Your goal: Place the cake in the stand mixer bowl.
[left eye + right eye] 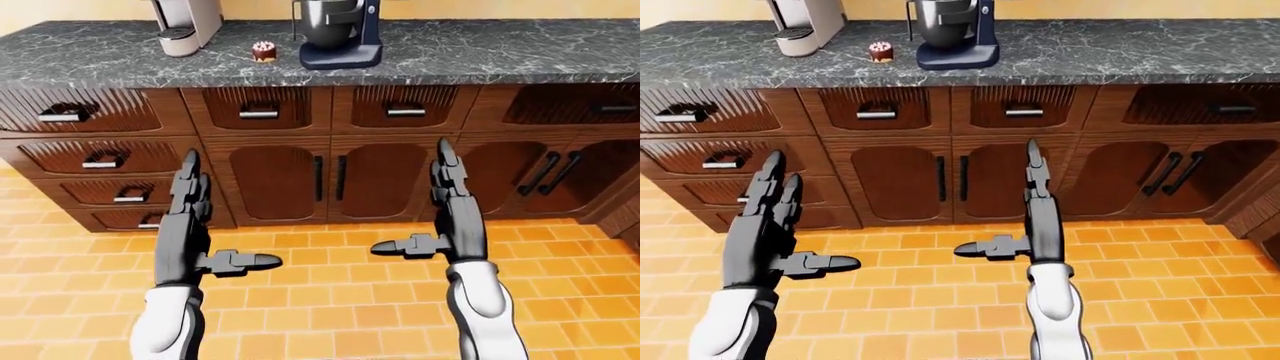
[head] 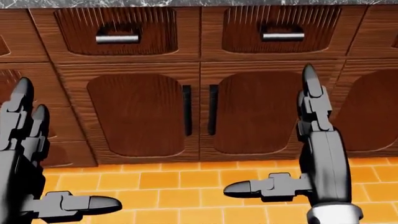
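Observation:
In the left-eye view a small pink-and-brown cake (image 1: 263,50) sits on the dark marble counter (image 1: 500,52). It stands just left of the navy stand mixer (image 1: 345,46), whose steel bowl (image 1: 326,21) is mounted under the mixer head. Both hands hang low before the cabinets, far below the counter and apart from the cake. My left hand (image 1: 225,217) is open with fingers straight up and thumb out to the right. My right hand (image 1: 412,199) is open too, with its thumb pointing left. Neither holds anything.
A white coffee machine (image 1: 187,22) stands on the counter left of the cake. Brown drawers (image 1: 259,110) and cabinet doors (image 1: 278,181) fill the wall under the counter. Orange floor tiles (image 1: 330,300) lie beneath my hands.

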